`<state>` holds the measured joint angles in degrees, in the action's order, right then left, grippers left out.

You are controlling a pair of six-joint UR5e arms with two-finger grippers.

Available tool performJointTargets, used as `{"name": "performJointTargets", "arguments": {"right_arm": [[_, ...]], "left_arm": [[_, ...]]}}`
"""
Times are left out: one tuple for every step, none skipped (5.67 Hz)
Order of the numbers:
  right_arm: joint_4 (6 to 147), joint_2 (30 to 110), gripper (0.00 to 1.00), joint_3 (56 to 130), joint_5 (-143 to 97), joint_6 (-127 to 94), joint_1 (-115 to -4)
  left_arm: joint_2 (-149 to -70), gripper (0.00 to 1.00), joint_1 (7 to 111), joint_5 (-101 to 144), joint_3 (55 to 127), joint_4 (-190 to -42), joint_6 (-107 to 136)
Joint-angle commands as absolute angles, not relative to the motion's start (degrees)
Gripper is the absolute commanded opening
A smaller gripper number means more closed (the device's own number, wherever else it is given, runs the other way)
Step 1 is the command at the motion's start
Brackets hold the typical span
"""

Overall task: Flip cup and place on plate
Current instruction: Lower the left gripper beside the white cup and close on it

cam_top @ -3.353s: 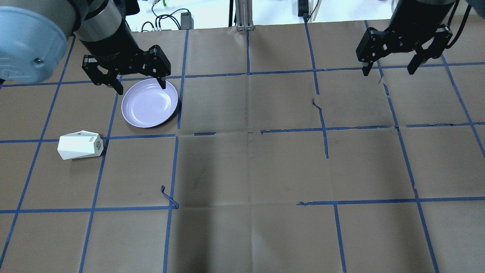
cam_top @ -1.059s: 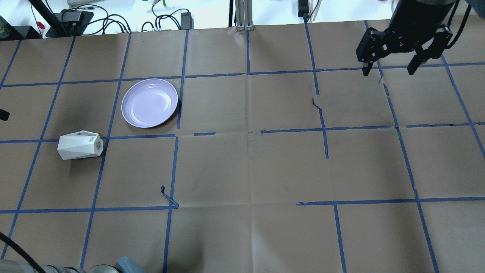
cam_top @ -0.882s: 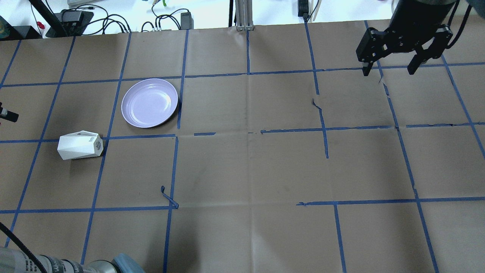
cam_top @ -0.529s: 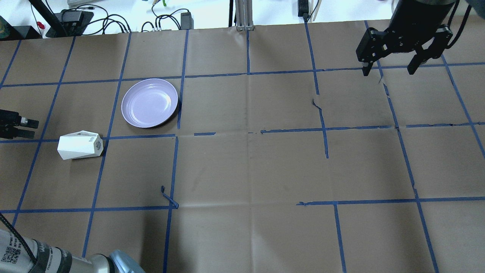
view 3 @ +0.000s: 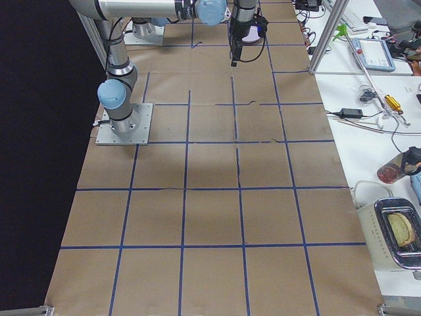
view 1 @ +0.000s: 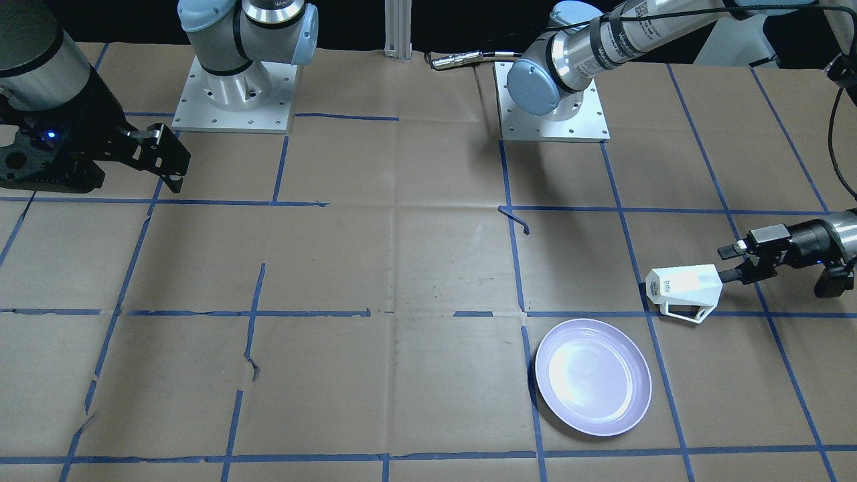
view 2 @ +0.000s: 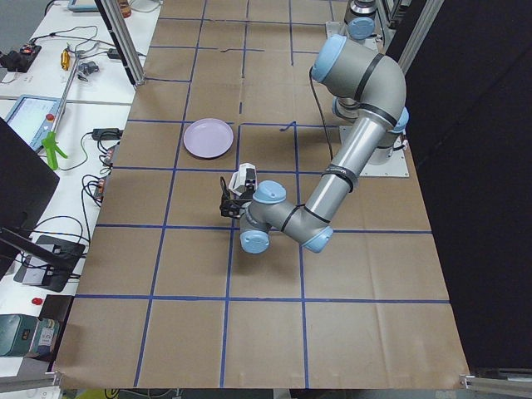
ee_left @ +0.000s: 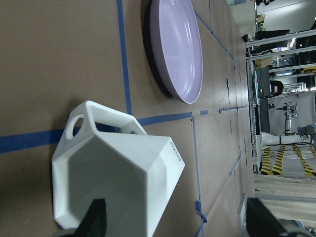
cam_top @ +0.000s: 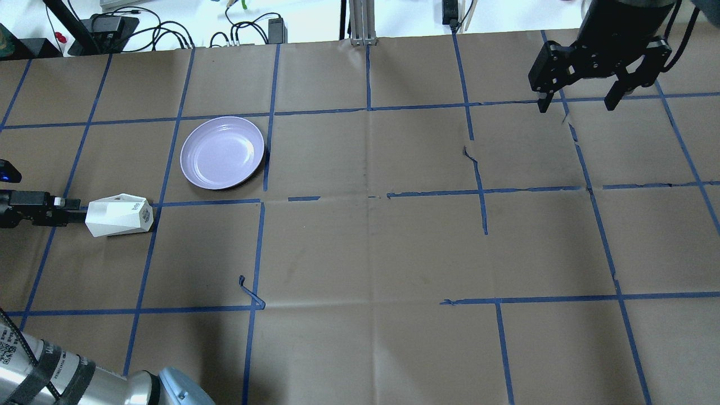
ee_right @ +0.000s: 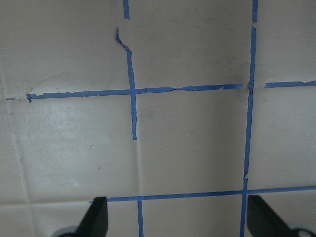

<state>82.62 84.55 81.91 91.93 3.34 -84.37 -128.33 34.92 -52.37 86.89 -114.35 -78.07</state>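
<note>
The white faceted cup (cam_top: pixel 119 215) lies on its side on the brown paper, handle toward the plate, wide end toward the table's left edge; it also shows in the front view (view 1: pixel 684 286) and the left wrist view (ee_left: pixel 113 187). The lavender plate (cam_top: pixel 222 152) sits empty just beyond it (view 1: pixel 593 377). My left gripper (cam_top: pixel 67 209) lies low and level, open, one fingertip (view 1: pixel 735 274) at the cup's wide end, the other beside it. I cannot tell whether that finger is inside the cup. My right gripper (cam_top: pixel 577 104) hangs open and empty at the far right.
A loose curl of blue tape (cam_top: pixel 250 292) sticks up from the paper in front of the cup. Cables and gear (cam_top: pixel 112 25) lie past the far edge. The two arm bases (view 1: pixel 231 94) (view 1: pixel 552 100) stand at the robot's side of the table.
My left arm left its spot above the plate, went out of view, then came in low from the left edge up to the cup's end. Cup, plate and right arm have not moved.
</note>
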Motion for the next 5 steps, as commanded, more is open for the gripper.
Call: {"name": "performJointTargets", "arguments": {"right_arm": [[82.62,84.55,1.0,81.91,91.93,3.34,-84.38],[82.62,84.55,1.0,81.91,91.93,3.34,-84.38],[82.62,84.55,1.0,81.91,91.93,3.34,-84.38],[82.62,84.55,1.0,81.91,91.93,3.34,-84.38],[82.62,84.55,1.0,81.91,91.93,3.34,-84.38]], "left_arm": [[-130.95,0.99,34.98,-50.54,86.92,-116.79,-79.98],[-131.22,0.99,35.15,-48.8,87.01,-116.81,-79.89],[-131.22,0.8,35.24,-45.56,87.01,-117.42,-79.89],[-131.22,0.47,35.24,-45.79,87.1,-118.2,-79.81],[-131.22,0.15,35.24,-45.79,87.1,-119.17,-79.89]]}}
